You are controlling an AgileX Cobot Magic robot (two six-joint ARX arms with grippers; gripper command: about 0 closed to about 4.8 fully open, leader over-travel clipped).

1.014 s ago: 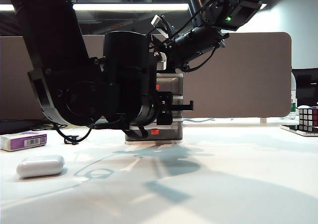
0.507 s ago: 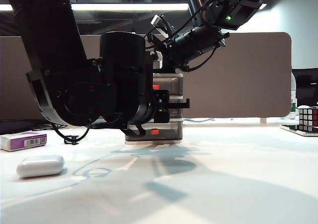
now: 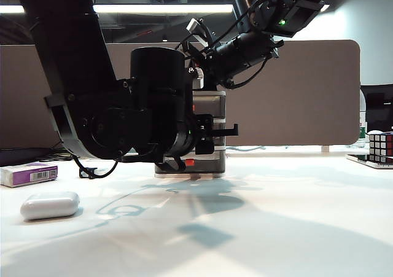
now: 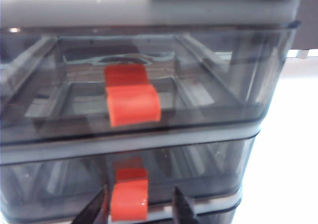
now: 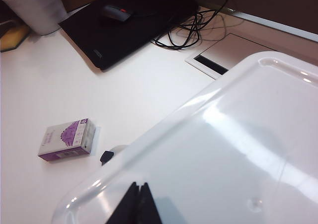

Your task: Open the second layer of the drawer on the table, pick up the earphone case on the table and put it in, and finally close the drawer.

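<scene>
While the left gripper (image 4: pixel 138 208) is parked at the drawer (image 3: pixel 210 132), its fingers are spread either side of the second layer's red handle (image 4: pixel 129 199), not visibly pinching it. Most of the cabinet is blocked by the left arm. The right gripper (image 5: pixel 137 204) is seen pressed shut over the cabinet top. The earphone case (image 3: pixel 50 204) is left on the table (image 3: pixel 276 228), near a purple box (image 3: pixel 28 174); a cube (image 3: pixel 381 146) is cut off.

drawer (image 4: pixel 149 15) white frame, second layer (image 4: pixel 198 169) smoky grey, red handle (image 4: pixel 130 199); earphone case (image 3: pixel 50 204) white; box (image 3: pixel 29 174) white-purple; bench (image 3: pixel 276 228) white; left pincer (image 4: pixel 140 209), right pincer (image 5: pixel 135 204) black.
</scene>
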